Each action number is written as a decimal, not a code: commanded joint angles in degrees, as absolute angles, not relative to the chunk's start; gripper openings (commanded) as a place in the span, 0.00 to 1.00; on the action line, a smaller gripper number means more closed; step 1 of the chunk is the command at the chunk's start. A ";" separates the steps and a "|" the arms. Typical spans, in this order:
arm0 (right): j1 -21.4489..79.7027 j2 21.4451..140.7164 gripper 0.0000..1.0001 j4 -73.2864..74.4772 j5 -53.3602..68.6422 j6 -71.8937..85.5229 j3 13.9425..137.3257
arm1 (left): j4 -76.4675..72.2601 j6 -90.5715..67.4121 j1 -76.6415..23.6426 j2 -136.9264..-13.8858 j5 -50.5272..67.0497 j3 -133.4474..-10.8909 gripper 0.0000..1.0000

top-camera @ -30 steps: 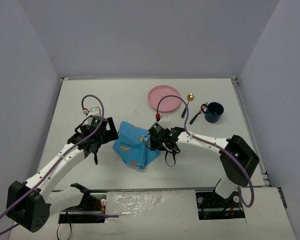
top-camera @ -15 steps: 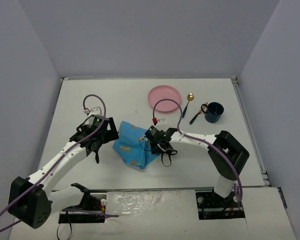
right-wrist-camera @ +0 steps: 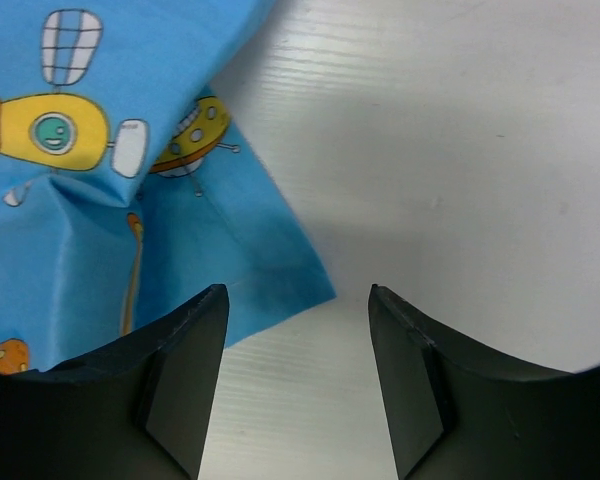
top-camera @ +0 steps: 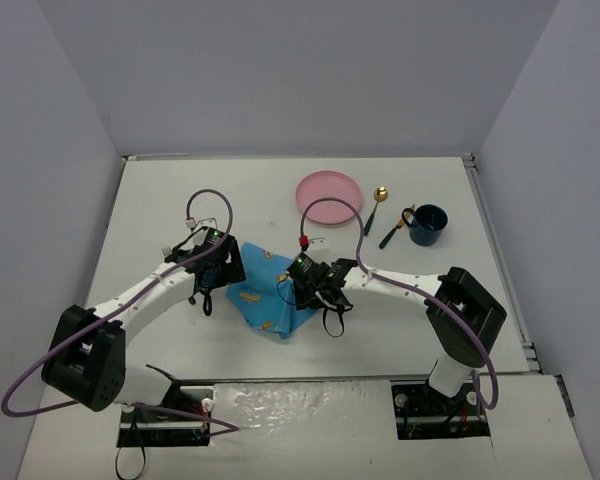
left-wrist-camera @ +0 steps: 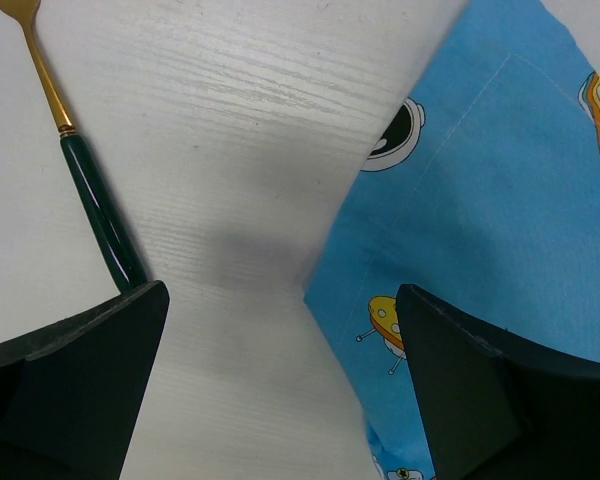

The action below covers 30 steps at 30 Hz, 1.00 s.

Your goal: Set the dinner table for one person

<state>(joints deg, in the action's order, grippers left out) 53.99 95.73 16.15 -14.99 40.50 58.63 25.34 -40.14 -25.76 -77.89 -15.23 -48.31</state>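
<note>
The matte white counter (top-camera: 180,190), faintly grained and edged with thin metal rails, was seen spread beneath both arms. A creased blue cloth (top-camera: 265,295), printed with cartoon figures, was laid near its middle. The left pincer (left-wrist-camera: 280,390) was set wide apart over the cloth's stitched left edge, with nothing clamped. A fork (left-wrist-camera: 90,200) with a gold neck and glossy dark green handle was seen just left of it. The right pincer (right-wrist-camera: 298,390) was parted above a corner on the cloth's right side, with nothing gripped. Toward the back, right of centre, a round pink plate (top-camera: 329,191), a gold-bowled spoon (top-camera: 375,208) and a dark blue mug (top-camera: 429,224) were set out.
</note>
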 commanded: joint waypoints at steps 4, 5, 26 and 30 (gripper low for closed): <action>55.55 100.02 0.47 9.24 -9.16 41.74 56.43 | 21.88 -40.34 -25.58 -78.05 -16.00 -50.89 0.97; 55.55 100.47 0.47 9.14 -9.14 41.75 56.33 | 21.61 -40.34 -25.58 -78.50 -15.99 -50.71 0.97; 54.27 100.45 0.00 28.47 -19.21 26.27 94.78 | 18.36 -40.08 -25.84 -83.96 -14.93 -50.99 0.97; 54.14 103.32 0.00 32.29 -19.55 24.24 105.50 | 18.38 -39.73 -25.84 -83.81 -15.51 -51.02 0.97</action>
<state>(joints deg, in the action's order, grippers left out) 54.67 101.41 24.75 -16.31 28.73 96.80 20.05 -40.09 -25.76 -85.84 -14.40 -48.31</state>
